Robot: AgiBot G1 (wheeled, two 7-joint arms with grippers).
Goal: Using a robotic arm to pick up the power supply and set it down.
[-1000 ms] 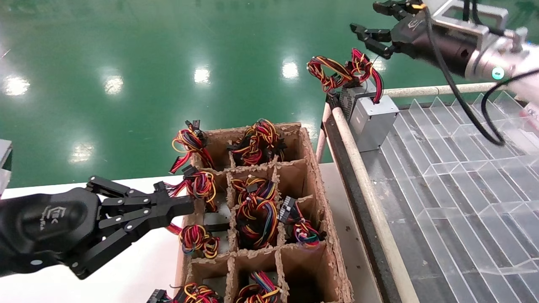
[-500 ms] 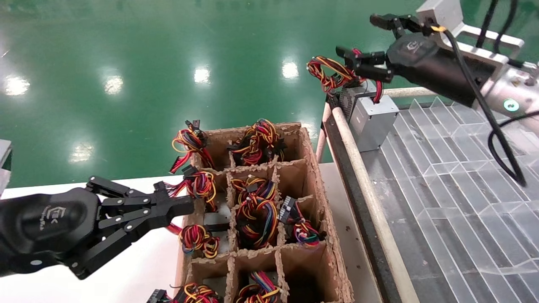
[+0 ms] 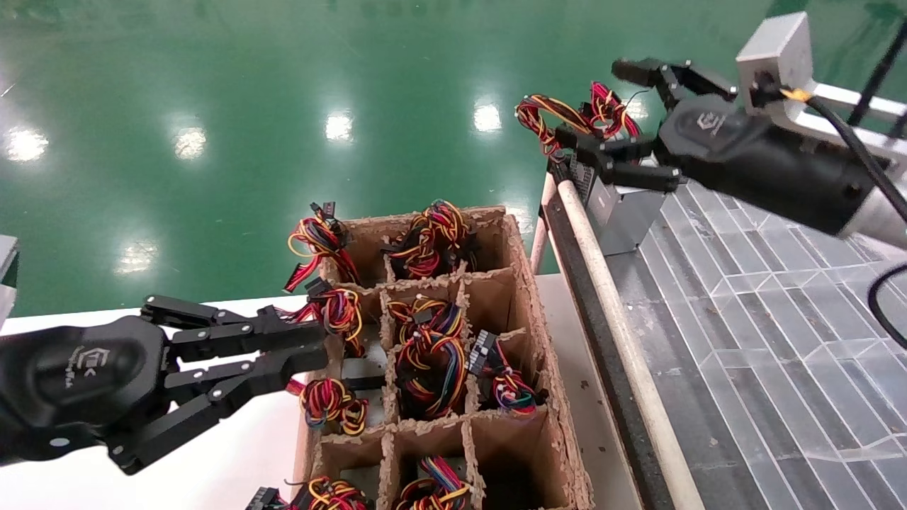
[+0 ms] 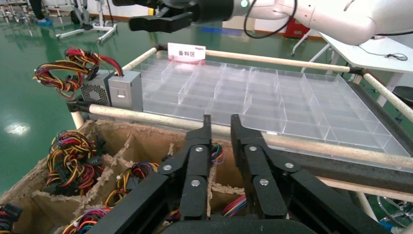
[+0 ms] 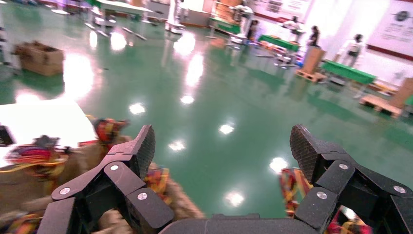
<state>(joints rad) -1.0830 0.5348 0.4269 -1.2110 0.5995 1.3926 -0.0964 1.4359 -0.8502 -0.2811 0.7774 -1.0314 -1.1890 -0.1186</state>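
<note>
1. Lower left of the head view: the left gripper (image 3: 312, 347) is idling beside the cardboard crate (image 3: 545, 340), jaws slightly parted, empty.
2. Upper right: the robotic arm (image 3: 595, 106) is spreading wide above the power supply (image 3: 623, 212) on the tray (image 3: 779, 319) corner, presumably lining up a grasp.

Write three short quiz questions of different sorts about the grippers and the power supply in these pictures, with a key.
1. True or false: the right gripper is open.
2. Where does the power supply stand? A) in the cardboard crate B) at the corner of the clear divider tray
3. Fill in: the left gripper hovers beside the ___.

Key: 1 true. 2 B. 3 cardboard crate.
</note>
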